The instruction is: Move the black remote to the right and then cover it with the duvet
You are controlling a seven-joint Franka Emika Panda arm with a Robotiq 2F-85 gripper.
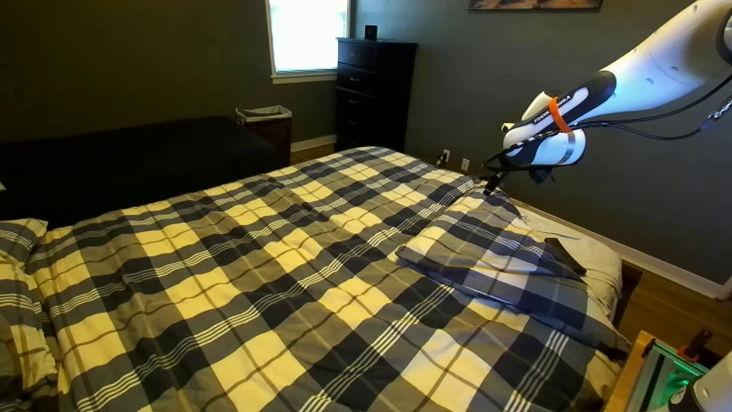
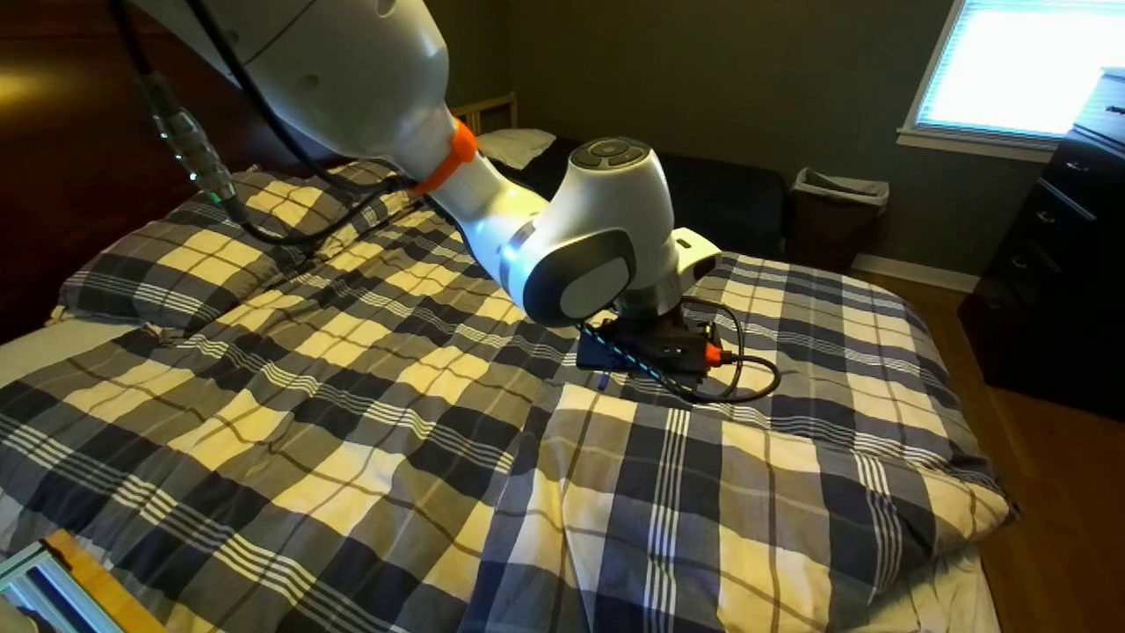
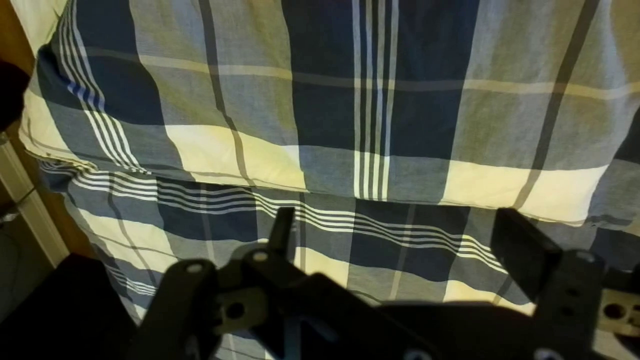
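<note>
Step, as judged: covering, with the sideways move seeming complete.
Hand (image 3: pixel 395 217): standing spread wide, gripping nothing, hovering by the edge of the turned-back flap (image 3: pixel 375 125) of the duvet (image 1: pixel 286 274); contact cannot be told.
Next move, as judged: calling for settling onto that edge, pinching the loose cloth and drawing it back across the black remote (image 1: pixel 565 256).
Black remote: lying exposed near the foot edge of the bed (image 1: pixel 609 280), where the duvet is meeting the pale sheet (image 1: pixel 595 249); slim, flat, oblong, any buttons too small to tell.
Duvet: covering most of the bed; plaid in cream-yellow, grey and navy, white-striped, looking soft, lightly rumpled.
</note>
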